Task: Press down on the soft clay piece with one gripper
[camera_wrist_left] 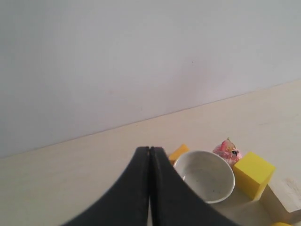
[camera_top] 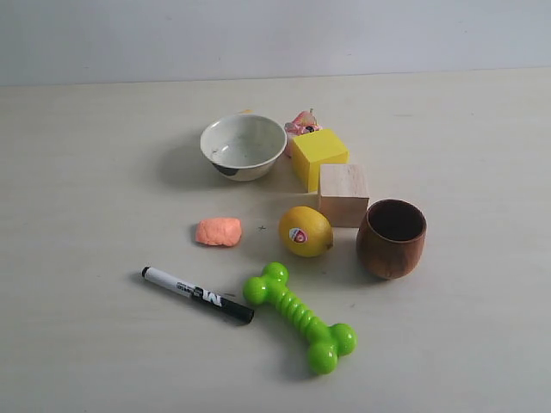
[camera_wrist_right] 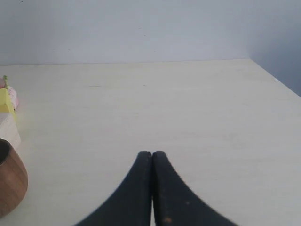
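Observation:
The soft clay piece [camera_top: 218,231] is a small salmon-orange lump lying on the table left of the lemon [camera_top: 306,231]. Neither arm shows in the exterior view. In the left wrist view my left gripper [camera_wrist_left: 150,149] is shut, its black jaws pressed together with nothing between them, and the white bowl [camera_wrist_left: 205,175] lies just beyond it. My right gripper [camera_wrist_right: 151,153] is also shut and empty, over bare table, with the wooden cup [camera_wrist_right: 10,181] off to one side. The clay is out of both wrist views.
A white bowl [camera_top: 244,146], a pink crumpled wrapper [camera_top: 302,123], a yellow cube [camera_top: 318,157] and a wooden cube [camera_top: 343,194] stand behind the lemon. The brown wooden cup [camera_top: 392,238] is at the right. A black marker [camera_top: 197,294] and a green bone toy [camera_top: 300,317] lie in front.

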`<state>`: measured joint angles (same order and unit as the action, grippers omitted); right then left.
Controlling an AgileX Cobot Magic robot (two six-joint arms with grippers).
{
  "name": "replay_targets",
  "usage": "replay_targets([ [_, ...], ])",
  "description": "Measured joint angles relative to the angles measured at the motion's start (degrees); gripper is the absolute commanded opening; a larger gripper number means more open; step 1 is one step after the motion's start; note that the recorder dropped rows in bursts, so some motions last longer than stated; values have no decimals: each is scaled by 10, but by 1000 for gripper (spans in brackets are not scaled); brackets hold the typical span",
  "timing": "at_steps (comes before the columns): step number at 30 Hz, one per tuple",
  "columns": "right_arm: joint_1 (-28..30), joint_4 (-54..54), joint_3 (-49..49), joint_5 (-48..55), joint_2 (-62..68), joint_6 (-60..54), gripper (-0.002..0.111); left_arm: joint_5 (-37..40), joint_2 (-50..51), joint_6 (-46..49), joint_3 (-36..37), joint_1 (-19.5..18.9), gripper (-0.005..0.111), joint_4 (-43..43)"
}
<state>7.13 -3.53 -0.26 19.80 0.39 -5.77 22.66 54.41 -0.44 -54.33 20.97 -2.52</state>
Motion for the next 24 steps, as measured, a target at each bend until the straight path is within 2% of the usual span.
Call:
replay_targets([
  [9,0,0,0,0,0,0,0,-12,15,4,-13,0,0,49],
  [15,0,0,0,0,0,0,0,89,85,74,-76,27,0,68],
  [20,0,0,0,0,0,0,0,183,170,119,-147,85,0,71],
  [24,0,0,0,0,0,0,0,241,234,113,-182,113,0,74],
])
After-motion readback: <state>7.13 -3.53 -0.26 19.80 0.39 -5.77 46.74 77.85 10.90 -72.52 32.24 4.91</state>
